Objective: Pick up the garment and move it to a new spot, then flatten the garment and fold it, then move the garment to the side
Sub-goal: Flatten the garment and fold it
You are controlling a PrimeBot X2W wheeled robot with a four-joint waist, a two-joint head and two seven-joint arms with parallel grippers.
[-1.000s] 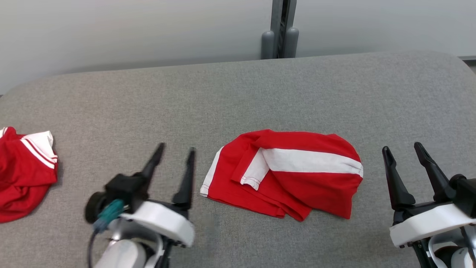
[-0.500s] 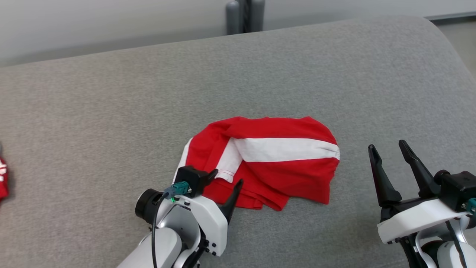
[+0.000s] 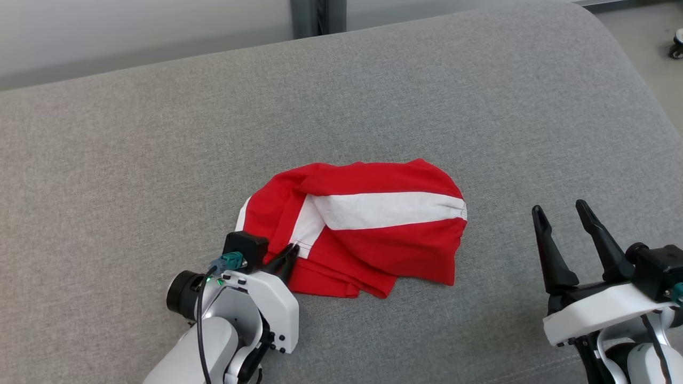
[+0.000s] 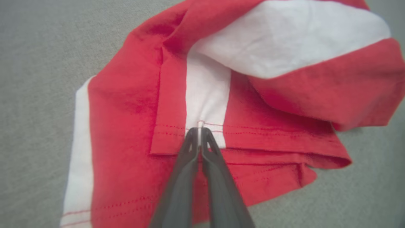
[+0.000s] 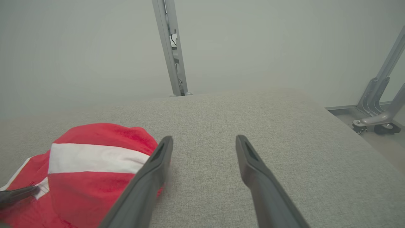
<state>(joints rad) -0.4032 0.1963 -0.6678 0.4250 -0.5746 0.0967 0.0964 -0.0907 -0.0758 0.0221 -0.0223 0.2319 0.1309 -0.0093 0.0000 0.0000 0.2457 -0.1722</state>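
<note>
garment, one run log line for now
left end effector: shut on garment hem | right end effector: open, not touching | garment: bunched on grey surface

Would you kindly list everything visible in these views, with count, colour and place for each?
red and white cloth garment: one, red with white bands, crumpled mid-surface.
grey fabric-covered surface: one, grey, under the garment.
grey metal post: one, grey, upright behind the surface's far edge.
pale wall: one, pale grey, behind the surface.
slanted metal frame legs: at least two, grey, on the floor past the surface's right end.
dark castor wheel: one, dark, beneath those legs.
left gripper: one, dark fingers, shut on the garment's white hem band.
right gripper: one, dark fingers, open, right of the garment, apart from it.
</note>
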